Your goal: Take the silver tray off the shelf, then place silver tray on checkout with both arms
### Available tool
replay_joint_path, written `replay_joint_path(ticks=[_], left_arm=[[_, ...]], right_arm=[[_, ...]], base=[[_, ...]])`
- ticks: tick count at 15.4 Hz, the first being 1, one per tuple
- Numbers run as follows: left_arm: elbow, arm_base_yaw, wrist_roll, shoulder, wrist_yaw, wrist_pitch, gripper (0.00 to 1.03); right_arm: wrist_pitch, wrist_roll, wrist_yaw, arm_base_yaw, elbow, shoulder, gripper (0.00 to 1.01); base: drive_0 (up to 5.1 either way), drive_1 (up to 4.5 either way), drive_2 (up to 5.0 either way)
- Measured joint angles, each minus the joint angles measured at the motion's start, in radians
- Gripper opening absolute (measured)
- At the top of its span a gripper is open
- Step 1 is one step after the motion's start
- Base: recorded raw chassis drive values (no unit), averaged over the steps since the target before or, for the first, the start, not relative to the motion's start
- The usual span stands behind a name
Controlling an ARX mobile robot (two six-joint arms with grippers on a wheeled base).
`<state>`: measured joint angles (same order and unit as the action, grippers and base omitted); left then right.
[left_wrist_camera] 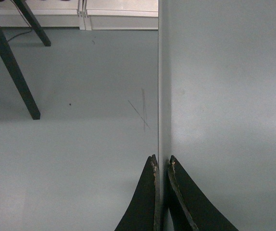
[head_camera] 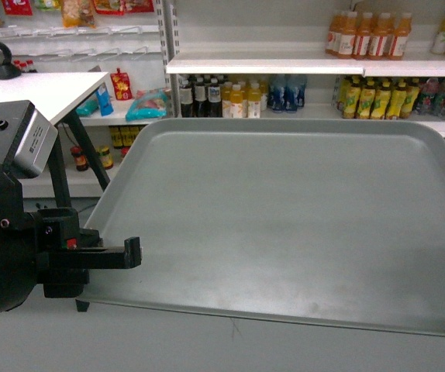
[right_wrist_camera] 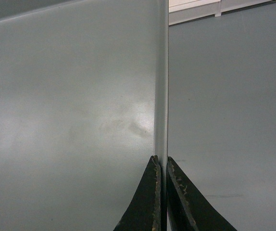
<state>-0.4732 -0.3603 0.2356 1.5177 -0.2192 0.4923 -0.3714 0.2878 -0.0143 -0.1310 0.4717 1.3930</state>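
At the far left, the checkout (head_camera: 48, 89) shows as a white tabletop with a round black scanner (head_camera: 1, 60) on it, and nothing grey lies on it yet. Just right of it and nearer, the left gripper (left_wrist_camera: 161, 163) has its fingers narrowed onto the left rim of the silver tray (head_camera: 284, 217), one finger on each face of the edge. The tray fills the middle of the head view, held level in the air over the grey floor (left_wrist_camera: 70, 144), clear of the shelf (head_camera: 284, 66) with its bottles behind. At the right rim the right gripper (right_wrist_camera: 161, 162) pinches the edge the same way. I judge the lift-off done; carrying the tray left and setting it down remains.
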Motion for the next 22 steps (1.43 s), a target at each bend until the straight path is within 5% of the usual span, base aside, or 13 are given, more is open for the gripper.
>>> replay_joint_path(ticks=[22], left_arm=[[0.000,0.000,0.000,0.000,0.000,-0.002,0.03]], right_arm=[[-0.002,0.000,0.000,0.000,0.000,0.004,0.02]], base=[[-5.0,2.43,2.4]])
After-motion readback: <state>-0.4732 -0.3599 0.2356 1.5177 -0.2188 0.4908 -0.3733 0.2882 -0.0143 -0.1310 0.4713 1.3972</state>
